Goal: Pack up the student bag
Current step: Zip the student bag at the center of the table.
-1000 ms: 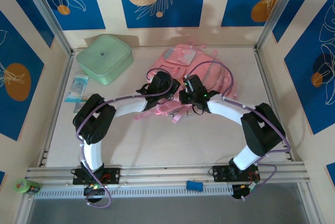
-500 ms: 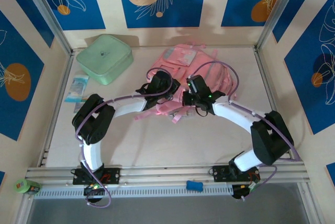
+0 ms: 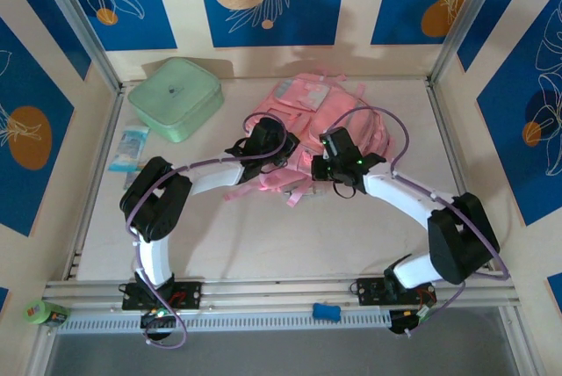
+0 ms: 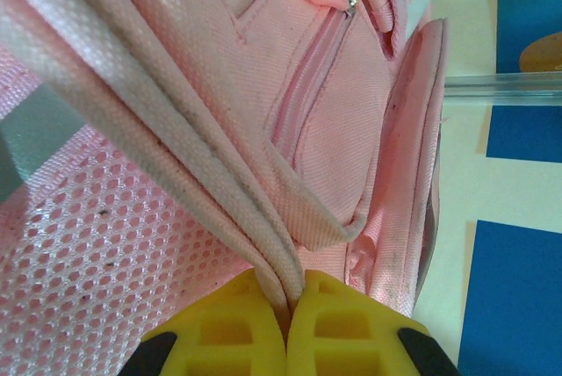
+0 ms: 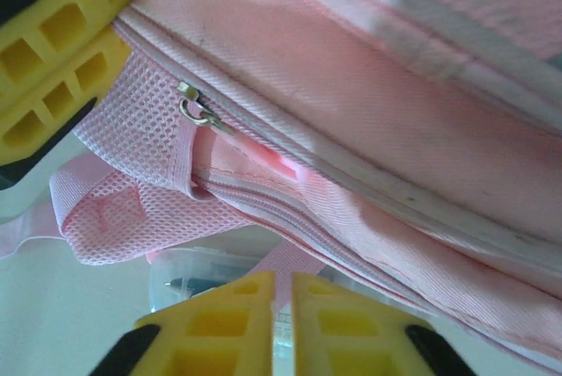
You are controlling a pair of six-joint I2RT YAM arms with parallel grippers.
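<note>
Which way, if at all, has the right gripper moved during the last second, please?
Yes. The right gripper has shifted rightward along the student bag, towards the table's right rail.

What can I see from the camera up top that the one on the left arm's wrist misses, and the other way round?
From above: the whole left arm and right arm, a mint green case and a small blue packet left of the pink backpack. From the left wrist: the left gripper shut on a pink strap, plus a zip pull close up. Shared: that backpack.
</note>
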